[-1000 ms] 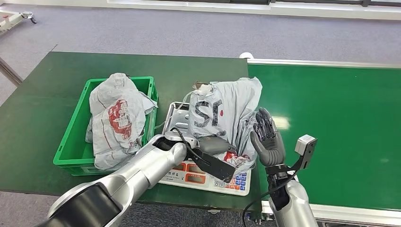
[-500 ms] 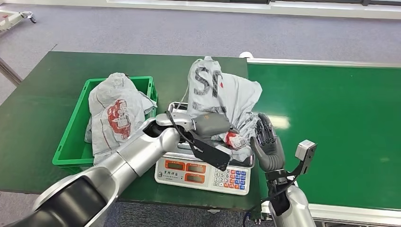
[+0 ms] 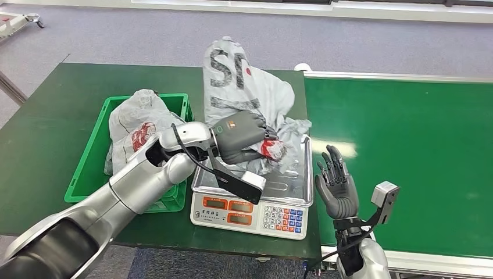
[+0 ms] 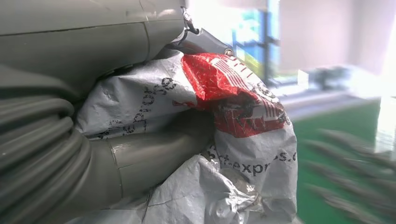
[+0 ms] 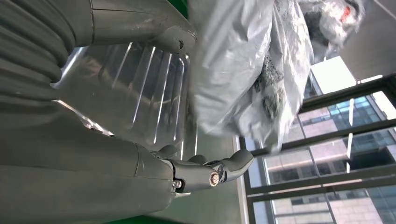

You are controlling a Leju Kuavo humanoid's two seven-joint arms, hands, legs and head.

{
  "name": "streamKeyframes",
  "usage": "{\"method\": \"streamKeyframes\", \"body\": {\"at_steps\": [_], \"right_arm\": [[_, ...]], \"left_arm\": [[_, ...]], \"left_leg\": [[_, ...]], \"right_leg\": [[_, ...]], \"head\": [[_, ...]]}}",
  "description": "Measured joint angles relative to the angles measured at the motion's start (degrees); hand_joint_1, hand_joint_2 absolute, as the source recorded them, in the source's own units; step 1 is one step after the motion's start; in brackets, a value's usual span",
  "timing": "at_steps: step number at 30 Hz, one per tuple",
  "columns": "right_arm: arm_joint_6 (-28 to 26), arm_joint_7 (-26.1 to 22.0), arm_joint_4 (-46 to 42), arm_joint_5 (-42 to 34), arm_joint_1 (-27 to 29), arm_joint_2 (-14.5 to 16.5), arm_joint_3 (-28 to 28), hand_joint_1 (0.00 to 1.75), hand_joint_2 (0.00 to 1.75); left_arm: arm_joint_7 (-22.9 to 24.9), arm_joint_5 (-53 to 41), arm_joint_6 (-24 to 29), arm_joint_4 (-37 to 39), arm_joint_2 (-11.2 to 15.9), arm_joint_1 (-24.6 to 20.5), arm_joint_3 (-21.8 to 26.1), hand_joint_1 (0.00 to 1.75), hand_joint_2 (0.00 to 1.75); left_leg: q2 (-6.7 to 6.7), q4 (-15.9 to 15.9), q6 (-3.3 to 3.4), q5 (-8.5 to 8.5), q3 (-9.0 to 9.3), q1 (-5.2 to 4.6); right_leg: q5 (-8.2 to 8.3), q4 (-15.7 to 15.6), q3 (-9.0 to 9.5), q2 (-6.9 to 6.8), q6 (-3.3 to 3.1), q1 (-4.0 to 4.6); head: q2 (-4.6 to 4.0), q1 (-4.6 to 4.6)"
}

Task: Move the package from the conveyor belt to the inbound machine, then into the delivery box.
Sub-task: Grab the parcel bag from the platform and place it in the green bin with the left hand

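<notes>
The package (image 3: 247,87), a grey poly mailer with black lettering and a red patch, is held lifted above the steel pan of the scale (image 3: 290,177), near the table's front edge; whether its low folds brush the pan cannot be told. It is judged light, soft and floppy, with slippery film that sags; the bunched end is the best place to be gripped. The left hand (image 3: 241,138) is clenched on that bunched end. The right hand (image 3: 335,185) is spread, holding nothing, beside the scale's right edge. Another bagged parcel (image 3: 136,131) is seen in the green crate (image 3: 93,157) at the left.
</notes>
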Motion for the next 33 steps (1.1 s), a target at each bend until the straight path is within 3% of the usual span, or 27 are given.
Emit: {"method": "streamKeyframes", "body": {"at_steps": [6,13,22,29,30,33], "right_arm": [[-0.3,0.4,-3.6,1.2,2.9,0.1,-1.6,0.00,1.75],[-0.4,0.2,-6.5,1.8,5.5,0.1,-2.9,0.00,1.75],[-0.7,-0.5,-8.2,3.0,7.8,0.6,-3.2,0.00,1.75],[-1.3,-0.8,-8.2,3.5,8.1,0.9,-3.2,0.00,1.75],[-1.3,-0.8,-8.2,3.5,8.1,0.9,-3.2,0.00,1.75],[-1.3,-0.8,-8.2,3.5,8.1,1.0,-3.2,0.00,1.75]], "left_arm": [[3.0,-10.4,13.4,5.7,6.4,2.7,5.2,1.75,1.75],[4.0,-17.1,21.3,10.0,11.8,10.3,17.6,1.75,1.75],[4.5,-20.0,23.7,7.1,12.7,22.8,34.2,1.75,1.75],[1.4,-15.7,20.7,2.6,11.8,30.4,43.9,1.73,1.75],[1.3,-15.5,20.1,2.2,11.6,30.9,44.9,1.64,1.75],[1.0,-14.8,18.8,1.1,11.0,32.3,47.2,0.40,1.75]], "left_leg": [[0.23,-0.1,-0.02,0.00,0.04,0.00],[0.33,-0.1,-0.10,-0.06,0.03,0.06],[0.67,-0.1,-0.22,-0.30,0.18,0.03],[0.74,-0.1,-0.29,-0.34,0.24,0.07],[0.73,-0.1,-0.29,-0.34,0.24,0.08],[0.74,-0.2,-0.30,-0.34,0.25,0.08]], "right_leg": [[-0.01,0.0,-0.08,0.23,-0.03,0.04],[-0.06,0.0,-0.13,0.41,-0.10,0.04],[-0.11,0.0,-0.13,0.73,-0.13,0.01],[-0.15,0.0,-0.12,0.78,-0.21,0.07],[-0.15,0.0,-0.11,0.78,-0.22,0.10],[-0.16,0.0,-0.11,0.78,-0.23,0.16]], "head": [[0.00,-0.01],[0.00,-0.01],[0.00,-0.02],[0.00,-0.02],[0.00,-0.02],[0.00,-0.02]]}}
